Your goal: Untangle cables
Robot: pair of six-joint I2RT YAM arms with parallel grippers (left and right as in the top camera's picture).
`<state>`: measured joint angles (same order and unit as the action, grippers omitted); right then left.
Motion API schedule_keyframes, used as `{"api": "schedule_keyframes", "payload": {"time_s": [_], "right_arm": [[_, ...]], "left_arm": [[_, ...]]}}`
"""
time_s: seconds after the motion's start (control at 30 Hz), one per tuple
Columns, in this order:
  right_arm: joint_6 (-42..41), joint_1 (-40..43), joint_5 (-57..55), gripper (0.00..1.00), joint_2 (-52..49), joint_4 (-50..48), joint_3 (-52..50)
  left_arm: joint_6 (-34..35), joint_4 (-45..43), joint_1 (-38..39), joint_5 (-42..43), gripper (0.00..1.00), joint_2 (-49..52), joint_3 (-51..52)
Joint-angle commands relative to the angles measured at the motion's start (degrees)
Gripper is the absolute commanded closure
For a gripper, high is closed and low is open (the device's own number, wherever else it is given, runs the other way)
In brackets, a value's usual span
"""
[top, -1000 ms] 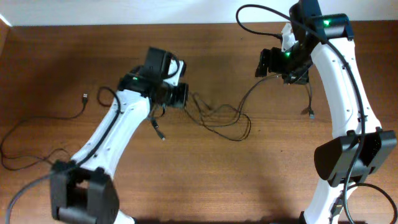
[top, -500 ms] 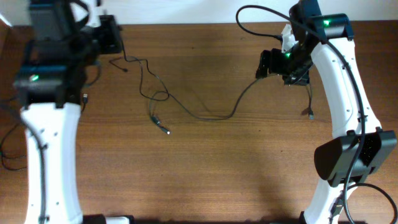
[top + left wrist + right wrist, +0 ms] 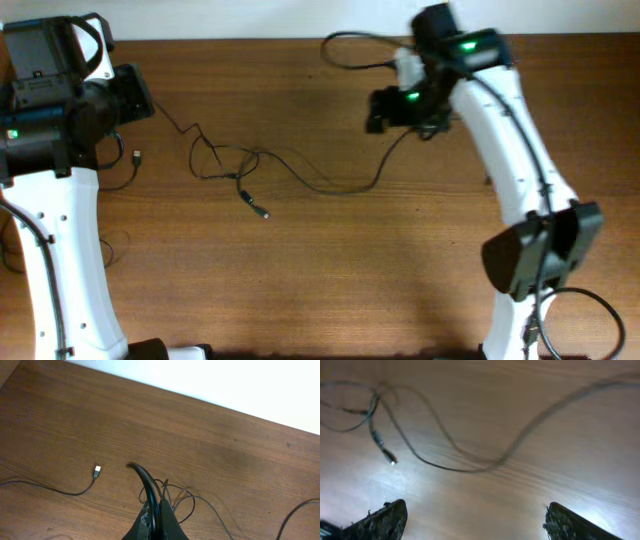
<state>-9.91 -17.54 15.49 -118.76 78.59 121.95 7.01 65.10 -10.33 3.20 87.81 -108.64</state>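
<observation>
Thin black cables [image 3: 330,188] lie across the middle of the wooden table, with a loose knot [image 3: 220,160] and a silvery plug [image 3: 258,209] at centre left. My left gripper [image 3: 145,100] is at the far left, shut on one strand [image 3: 142,477] that arcs out of its tips [image 3: 156,506]; the knot [image 3: 172,497] lies just beyond. Another cord with a USB plug [image 3: 136,156] [image 3: 97,471] lies further left. My right gripper [image 3: 378,112] hovers open above the long strand's right end. Nothing is between its fingers [image 3: 385,517], and the cable [image 3: 470,467] is blurred below.
The table's far edge meets a white wall [image 3: 225,380] just behind both grippers. A thicker black arm cable [image 3: 350,40] loops behind the right arm. The white arm links [image 3: 60,250] [image 3: 510,150] stand along the left and right sides.
The left gripper has pulled a strand from the middle to the far left, drawing the bunch out. The right arm has swung left, jaws still open.
</observation>
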Motion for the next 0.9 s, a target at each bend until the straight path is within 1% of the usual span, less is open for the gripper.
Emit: {"api": "schedule_keyframes", "payload": {"time_s": [0.0,0.1,0.13,0.2,0.27,0.4,0.57,0.6,0.67,0.73,0.87], "right_arm": [[3.1,-6.2,0.7,0.11,-3.7,-3.7,1.0],[6.8,-10.4,1.0,0.07,-7.4,-7.0,1.0],[8.0,-11.4,1.4,0.07,-8.6,-7.6,1.0],[13.3,-13.2,5.2,0.07,-11.1,-8.9,1.0],[15.5,-14.8,5.8,0.07,-13.1,-10.2,1.0],[15.7,-16.5,5.7,0.08,-17.1,-15.0,1.0],[15.7,-17.3,5.7,0.24,-20.4,-18.3,1.0],[15.7,-17.3,5.7,0.31,-21.0,-18.9,0.9],[15.7,-17.5,5.7,0.38,-22.1,-19.9,0.9],[15.7,-17.5,5.7,0.48,-22.8,-20.3,0.9],[15.6,-17.7,5.7,0.61,-23.8,-20.6,0.9]], "left_arm": [[-0.9,0.3,-0.2,1.1,1.0,0.1,-0.5],[-0.9,0.6,-0.2,1.9,1.0,0.2,-0.5],[-0.9,0.6,-0.2,1.9,1.0,0.2,-0.5],[-0.9,0.7,-0.2,2.0,1.0,0.2,-0.5],[-0.9,0.8,-0.2,2.2,1.0,0.2,-0.4],[-0.9,1.2,-0.2,2.1,1.0,0.3,-0.4],[-0.9,1.8,-0.2,2.1,1.0,0.3,-0.4],[-0.9,1.8,-0.2,2.1,1.0,0.3,-0.4],[-0.9,1.8,-0.2,2.1,1.0,0.3,-0.4],[-0.9,1.8,-0.2,2.1,1.0,0.3,-0.4],[-0.9,1.9,-0.2,2.1,1.0,0.3,-0.4]]}}
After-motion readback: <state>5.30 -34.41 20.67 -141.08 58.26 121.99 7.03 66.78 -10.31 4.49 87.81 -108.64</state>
